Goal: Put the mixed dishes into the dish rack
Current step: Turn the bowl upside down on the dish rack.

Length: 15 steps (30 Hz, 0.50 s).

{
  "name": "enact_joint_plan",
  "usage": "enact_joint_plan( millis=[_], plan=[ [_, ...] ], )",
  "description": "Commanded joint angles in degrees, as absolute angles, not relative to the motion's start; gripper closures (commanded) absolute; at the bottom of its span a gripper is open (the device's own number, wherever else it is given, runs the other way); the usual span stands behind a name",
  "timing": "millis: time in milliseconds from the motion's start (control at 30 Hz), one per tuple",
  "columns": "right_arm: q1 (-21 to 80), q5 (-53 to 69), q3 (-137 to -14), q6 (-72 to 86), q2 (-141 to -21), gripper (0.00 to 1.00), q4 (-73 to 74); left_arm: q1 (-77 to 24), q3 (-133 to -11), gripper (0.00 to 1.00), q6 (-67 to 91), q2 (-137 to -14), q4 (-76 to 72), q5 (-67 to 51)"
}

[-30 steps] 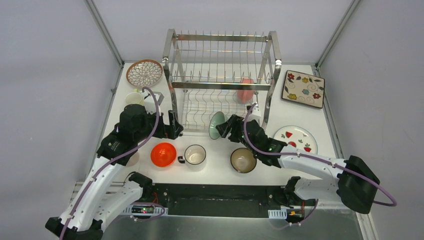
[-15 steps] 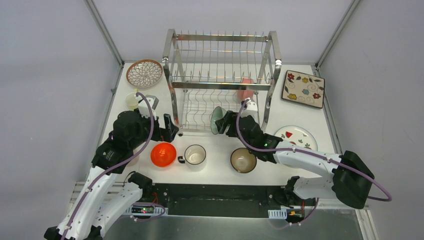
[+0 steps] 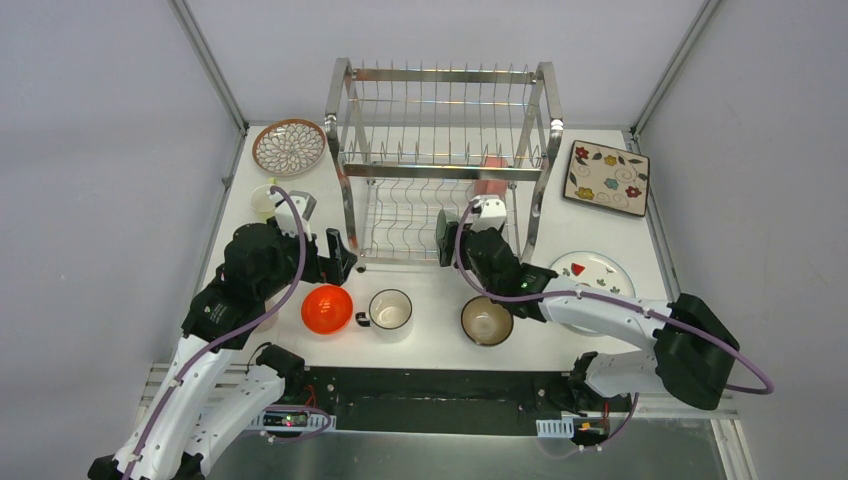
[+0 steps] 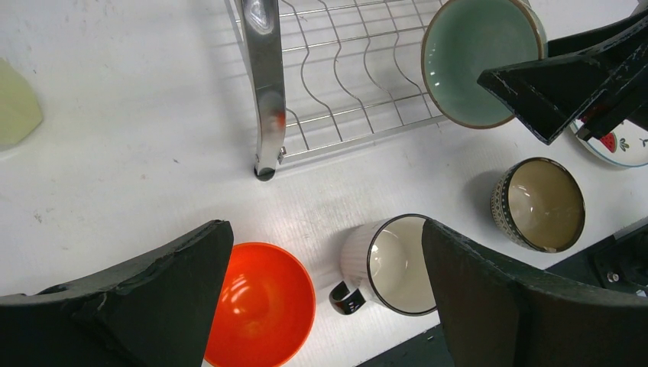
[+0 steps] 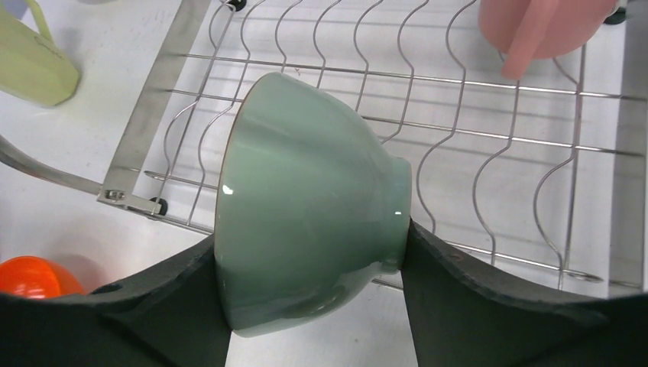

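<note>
I am looking down on a white table [image 3: 435, 300] boxed in by grey walls, with the rack [image 3: 440, 150] standing at its 12 o'clock. My right gripper [image 5: 313, 237] is clamping the mint bowl [image 5: 306, 199] on its side over the front edge of the rack's lower tier. My left gripper [image 3: 340, 255] is hanging wide apart and holding nothing, near the rack's front left post. The orange bowl [image 3: 327, 308] is sitting at its 6 o'clock, and the mug [image 3: 390, 310] and brown bowl [image 3: 487, 320] are lining up toward 3 o'clock.
</note>
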<state>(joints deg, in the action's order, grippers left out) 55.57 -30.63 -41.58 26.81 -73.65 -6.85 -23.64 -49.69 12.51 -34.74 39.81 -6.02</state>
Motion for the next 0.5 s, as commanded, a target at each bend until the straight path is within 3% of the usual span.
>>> enact_joint_plan(
  millis=[0, 467],
  plan=[
    [55.3, -34.7, -46.0, 20.6, -74.1, 0.65, -11.9, -23.6, -49.5, 0.01, 11.4, -34.3, 38.0, -5.7],
    [55.5, -42.4, -50.6, 4.4, -78.8, 0.68, -9.2, -23.6, -49.4, 0.01, 11.2, -33.7, 37.9, -5.4]
  ],
)
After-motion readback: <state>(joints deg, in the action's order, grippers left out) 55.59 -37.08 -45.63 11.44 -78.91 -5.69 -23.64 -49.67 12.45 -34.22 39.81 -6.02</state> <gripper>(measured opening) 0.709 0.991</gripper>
